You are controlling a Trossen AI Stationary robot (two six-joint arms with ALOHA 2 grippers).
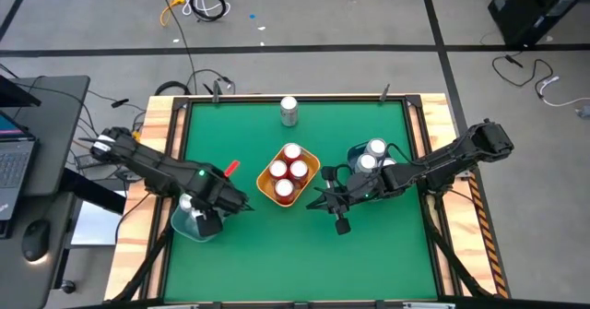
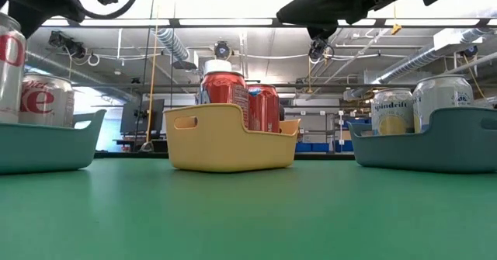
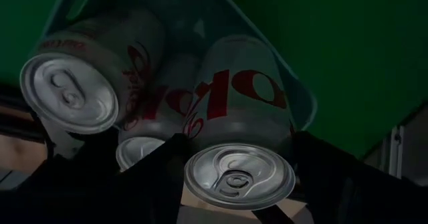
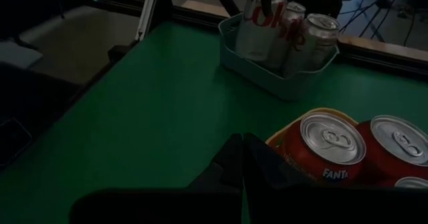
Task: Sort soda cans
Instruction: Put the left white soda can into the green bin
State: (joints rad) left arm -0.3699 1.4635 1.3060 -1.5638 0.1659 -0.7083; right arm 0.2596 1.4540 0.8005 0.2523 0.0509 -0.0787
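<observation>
My left gripper [image 3: 237,160] hangs over the blue-grey bin [image 1: 181,224] at the table's near left, shut on a silver soda can [image 3: 241,110] with red lettering. Two more silver cans [image 3: 87,70] stand in that bin beside it. Red cans [image 1: 292,169] fill the yellow bin [image 1: 261,187] in the middle. Pale cans [image 1: 375,148] stand in a second blue-grey bin [image 1: 354,152] on the right. One silver can [image 1: 289,111] stands alone on its base by the far edge. My right gripper [image 1: 318,201] hovers shut just right of the yellow bin, holding nothing. My left gripper pinches the silver can's side wall [image 3: 200,144] just under its top rim, one finger [image 3: 164,167] on each side. The fingers come from above, pointing down. The can stands upright inside the bin; its base is hidden, so whether it rests on the bin floor does not show.
Green mat lies free toward the near edge and the far left. Wooden rails [image 1: 157,143] frame the table. A laptop [image 1: 14,157] and a mouse sit on a desk off the left side. Cables lie on the floor beyond the far edge.
</observation>
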